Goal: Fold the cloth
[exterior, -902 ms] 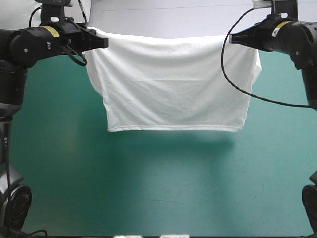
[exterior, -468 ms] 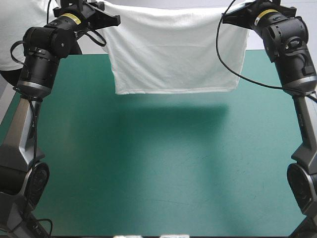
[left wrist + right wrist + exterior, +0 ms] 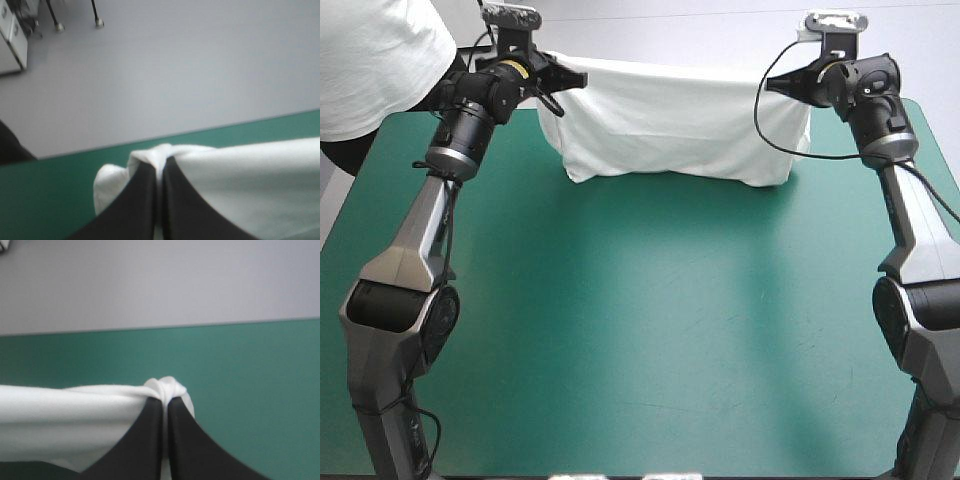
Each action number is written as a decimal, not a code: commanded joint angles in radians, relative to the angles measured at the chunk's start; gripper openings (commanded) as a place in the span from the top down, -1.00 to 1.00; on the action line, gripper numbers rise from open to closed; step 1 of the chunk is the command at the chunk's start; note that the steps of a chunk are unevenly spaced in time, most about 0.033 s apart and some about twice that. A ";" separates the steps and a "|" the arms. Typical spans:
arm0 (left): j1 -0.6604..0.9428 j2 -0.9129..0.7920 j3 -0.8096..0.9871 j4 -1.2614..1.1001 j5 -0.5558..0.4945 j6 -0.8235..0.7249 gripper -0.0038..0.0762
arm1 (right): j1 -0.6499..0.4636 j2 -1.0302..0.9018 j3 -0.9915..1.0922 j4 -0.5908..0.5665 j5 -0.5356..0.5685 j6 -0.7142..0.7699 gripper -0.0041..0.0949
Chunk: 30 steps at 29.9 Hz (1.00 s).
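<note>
- Holding the T-shirt [image 3: 685, 120] stretched between them, both arms reach to the far edge of the table [image 3: 640, 330]. The garment hangs there as a wide white band, its lower part bunched on the teal-green cover.
- The left gripper [image 3: 570, 80] is pressed together on one top corner of the cloth. Its wrist view shows the black fingers meeting in a point, with a fold of white fabric pinched at the tips.
- The right gripper [image 3: 775, 85] is clamped the same way on the opposite top corner, a small roll of cloth caught between its fingertips.
- The T-shirt's long axis runs across the table from left to right, parallel to the far edge. The held top hem spans the gap between the two grippers.
- From each gripper the cloth lies inward, toward the other arm, and downward toward the table. Neither arm is nearer, since each grips one end.
- The bottom edge appears to rest on the cover just inside the far edge, directly under the raised hem.
- Judged from this layout, the coming move turns on that drop from the held hem to the resting hem. Drawing both grippers toward the robot together and level would likely lay the shirt down flat or over itself. An uneven pull could skew the fold line.
</note>
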 commanded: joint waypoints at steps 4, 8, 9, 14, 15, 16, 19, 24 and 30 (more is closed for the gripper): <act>-0.014 -0.035 0.096 0.006 0.002 -0.046 0.93 | -0.027 -0.028 0.127 0.151 0.008 -0.133 0.95; -0.036 -0.118 0.287 0.024 -0.033 -0.062 0.93 | -0.017 -0.091 0.331 0.160 -0.013 -0.162 0.95; -0.038 -0.151 0.339 0.024 -0.048 -0.066 0.93 | -0.011 -0.112 0.377 0.156 -0.024 -0.169 0.95; -0.040 -0.322 0.655 -0.044 -0.116 -0.064 0.93 | 0.019 -0.267 0.617 0.152 -0.086 -0.171 0.95; -0.043 -0.356 0.708 -0.045 -0.116 -0.062 0.93 | 0.024 -0.295 0.654 0.152 -0.086 -0.171 0.95; -0.048 -0.390 0.759 -0.041 -0.116 -0.063 0.93 | 0.025 -0.323 0.683 0.152 -0.086 -0.171 0.95; -0.071 -0.475 0.886 -0.044 -0.119 -0.063 0.93 | 0.025 -0.394 0.783 0.165 -0.074 -0.171 0.95; -0.126 -0.579 1.071 -0.062 -0.112 -0.063 0.93 | 0.025 -0.515 0.954 0.192 -0.070 -0.167 0.95; -0.153 -0.665 1.235 -0.124 -0.103 -0.084 0.93 | 0.025 -0.638 1.125 0.201 -0.034 -0.163 0.95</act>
